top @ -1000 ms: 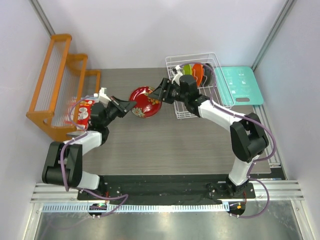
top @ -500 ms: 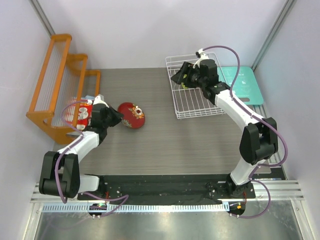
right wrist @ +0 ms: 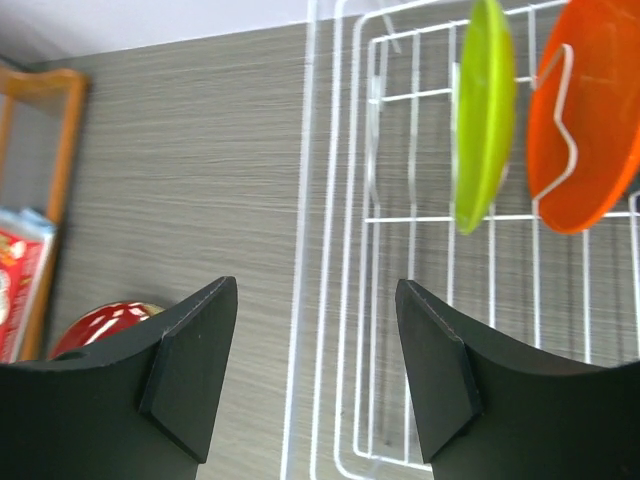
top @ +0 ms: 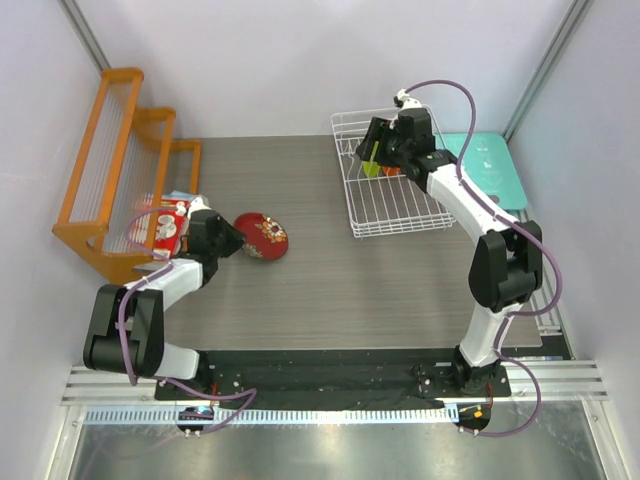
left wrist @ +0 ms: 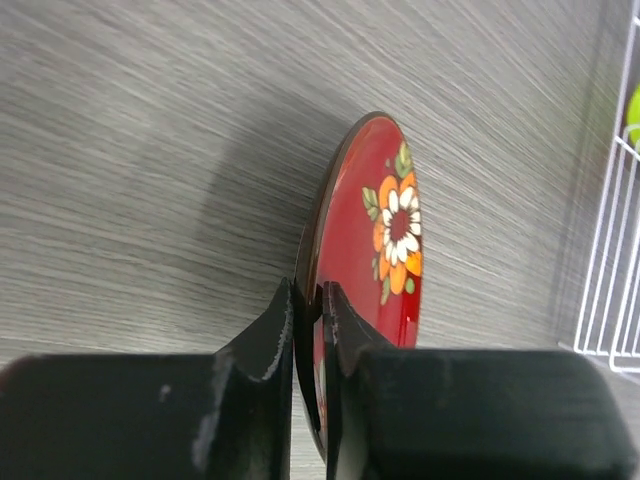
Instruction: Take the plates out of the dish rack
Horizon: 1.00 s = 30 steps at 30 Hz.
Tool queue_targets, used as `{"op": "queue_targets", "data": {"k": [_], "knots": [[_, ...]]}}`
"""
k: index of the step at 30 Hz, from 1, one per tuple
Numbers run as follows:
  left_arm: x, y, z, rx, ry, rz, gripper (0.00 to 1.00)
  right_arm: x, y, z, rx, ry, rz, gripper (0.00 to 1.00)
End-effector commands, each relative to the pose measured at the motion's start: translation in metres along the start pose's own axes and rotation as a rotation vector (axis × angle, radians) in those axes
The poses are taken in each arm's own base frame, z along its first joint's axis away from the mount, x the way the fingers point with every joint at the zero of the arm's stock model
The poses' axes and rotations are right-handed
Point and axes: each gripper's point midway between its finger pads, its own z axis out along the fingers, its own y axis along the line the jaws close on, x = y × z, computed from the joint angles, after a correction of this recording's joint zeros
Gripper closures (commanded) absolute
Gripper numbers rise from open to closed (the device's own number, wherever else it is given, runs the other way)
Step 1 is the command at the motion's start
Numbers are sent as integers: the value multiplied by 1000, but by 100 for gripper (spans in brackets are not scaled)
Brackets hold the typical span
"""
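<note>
While the left gripper [left wrist: 308, 295] is clamping the glossy red floral round plate [left wrist: 385, 240] toward the grey desk's [top: 330, 290] left edge, the right gripper [right wrist: 315, 290] is hovering, jaws apart, over the white wire dish rack [top: 392, 205] holding an upright lime-green plate [right wrist: 482, 120] and orange plate [right wrist: 595, 120].
</note>
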Motion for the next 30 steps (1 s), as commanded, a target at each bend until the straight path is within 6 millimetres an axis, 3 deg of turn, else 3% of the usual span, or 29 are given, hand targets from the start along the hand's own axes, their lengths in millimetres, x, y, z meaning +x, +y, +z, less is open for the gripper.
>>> {"op": "queue_targets", "data": {"k": [1, 9, 14, 24, 26, 27, 28, 30], "knots": [[-1, 28, 8, -137, -17, 24, 89, -15, -14, 8, 82, -24, -65, 30], [8, 42, 12, -196, 13, 29, 81, -23, -42, 27, 216, -33, -132, 30], [8, 45, 12, -216, 17, 31, 60, -20, -56, 43, 276, -18, -165, 30], [10, 47, 13, -239, 39, 34, 55, -34, -69, 64, 350, -26, -222, 30], [6, 43, 9, -224, 26, 32, 53, -27, -78, 74, 377, -6, -241, 30], [5, 41, 7, -215, 23, 34, 48, -34, -77, 77, 380, -22, -244, 30], [3, 38, 4, -206, 17, 36, 30, -29, -83, 84, 396, -10, -254, 30], [-11, 29, -6, -182, -25, 37, 14, -36, -83, 88, 403, -23, -268, 31]]}}
